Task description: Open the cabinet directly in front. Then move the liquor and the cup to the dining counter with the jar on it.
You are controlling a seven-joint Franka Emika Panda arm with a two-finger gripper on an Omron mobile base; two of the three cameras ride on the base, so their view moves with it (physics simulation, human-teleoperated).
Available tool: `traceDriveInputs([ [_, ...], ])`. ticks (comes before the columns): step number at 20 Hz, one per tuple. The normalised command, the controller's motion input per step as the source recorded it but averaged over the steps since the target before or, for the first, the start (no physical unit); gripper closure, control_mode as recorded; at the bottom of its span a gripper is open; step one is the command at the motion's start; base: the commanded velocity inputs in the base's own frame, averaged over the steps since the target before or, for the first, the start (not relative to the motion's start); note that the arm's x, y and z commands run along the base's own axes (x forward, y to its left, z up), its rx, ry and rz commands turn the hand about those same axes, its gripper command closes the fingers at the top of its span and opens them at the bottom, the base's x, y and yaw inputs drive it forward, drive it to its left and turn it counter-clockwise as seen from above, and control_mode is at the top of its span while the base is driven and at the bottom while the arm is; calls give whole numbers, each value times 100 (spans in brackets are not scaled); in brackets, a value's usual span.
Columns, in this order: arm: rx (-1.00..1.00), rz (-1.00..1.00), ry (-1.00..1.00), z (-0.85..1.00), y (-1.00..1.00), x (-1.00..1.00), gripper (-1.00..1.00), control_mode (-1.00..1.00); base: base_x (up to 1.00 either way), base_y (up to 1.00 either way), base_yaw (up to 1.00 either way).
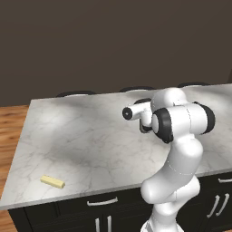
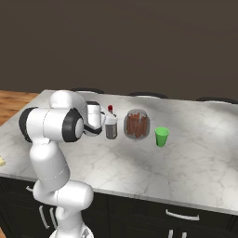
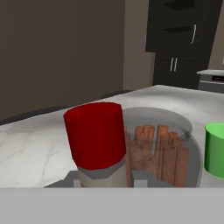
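Note:
My gripper [image 2: 109, 122] is shut on the liquor [image 2: 111, 126], a small grey bottle with a red cap [image 3: 96, 135], held upright at the dining counter [image 2: 195, 158]. I cannot tell whether its base touches the marble. In the hand view the fingertips [image 3: 139, 178] flank the bottle's neck. Just right of the bottle stands the jar [image 2: 136, 124], brownish with sticks inside [image 3: 162, 151]. The green cup [image 2: 161, 136] stands upright right of the jar, apart from it, and shows at the edge [image 3: 214, 151] of the hand view. The dark cabinet [image 3: 175, 39] is far behind, shelves showing.
A small yellow block [image 1: 52, 181] lies near the counter's front left corner. Dark stool backs [image 2: 144, 94] line the far edge of the counter. My own arm [image 1: 181, 122] blocks the bottle in the left base view. Wood floor [image 1: 11, 122] lies beyond the left end.

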Motion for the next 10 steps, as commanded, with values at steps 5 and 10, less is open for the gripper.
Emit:
traceDriveInputs([
  [5,0,0,0,0,0,0,-100,-100,0,0,0],
  [10,0,0,0,0,0,0,-100,-100,0,0,0],
])
